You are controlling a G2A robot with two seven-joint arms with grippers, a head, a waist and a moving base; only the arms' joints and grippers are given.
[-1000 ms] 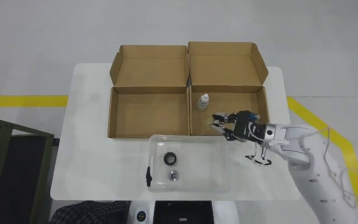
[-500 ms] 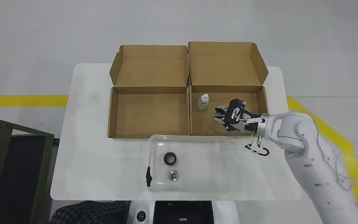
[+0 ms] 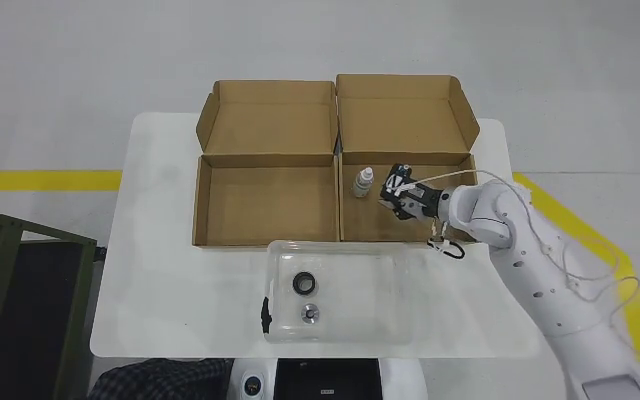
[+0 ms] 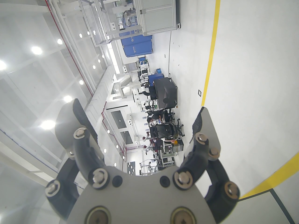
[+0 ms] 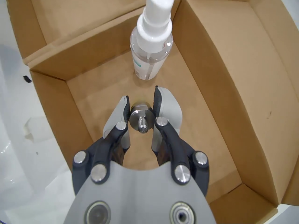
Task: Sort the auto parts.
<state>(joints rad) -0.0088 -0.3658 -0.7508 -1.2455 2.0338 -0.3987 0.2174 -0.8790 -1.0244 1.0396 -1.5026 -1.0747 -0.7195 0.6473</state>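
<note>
The metal part (image 5: 140, 117) is small and silver, a round head with flat edges and a short threaded stud pointing back toward the wrist camera. The right claw (image 5: 141, 101) grips it by the head between both pads, above the right-hand cardboard box (image 3: 400, 120), just right of centre in the top view. A clear spray bottle (image 5: 151, 45) stands upright near it. The arm reaches in from the lower right, across the box's right wall. The left claw (image 4: 140, 115) is spread wide, holding nothing.
</note>
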